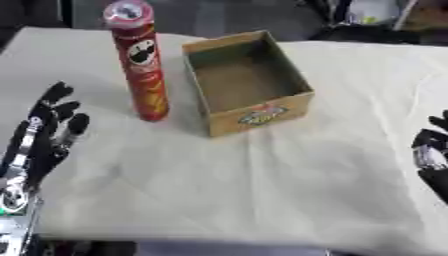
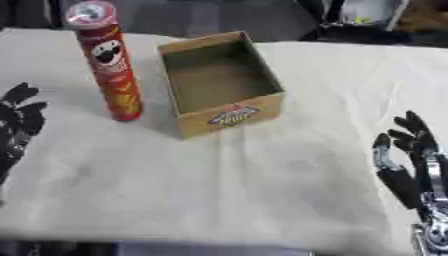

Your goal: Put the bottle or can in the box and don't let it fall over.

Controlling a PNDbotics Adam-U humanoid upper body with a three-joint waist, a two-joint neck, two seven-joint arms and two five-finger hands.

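**Can stands beside the box, no hand has taken it**

The task is at its beginning. The red can [image 1: 142, 62] stands upright on the table [image 1: 262, 190], near the far left corner, just beside the left wall of the cardboard box [image 1: 248, 82]. The two are not touching. The box is open at the top and nothing is seen inside it.

The left hand [image 1: 48, 132] rests near the left edge of the table, fingers straight and released, pointing forward, holding nothing. The right hand [image 2: 409, 160] rests near the right edge, also relaxed and without anything in it.

The long axis of the can is vertical, the lid on top and the base on the cloth. It is tall and narrow, so I judge it tips easily.

The next move probably belongs to the left hand, which is nearer. It should take the can around the middle, keep the axis vertical, lift it over the box wall and set it down on its base.
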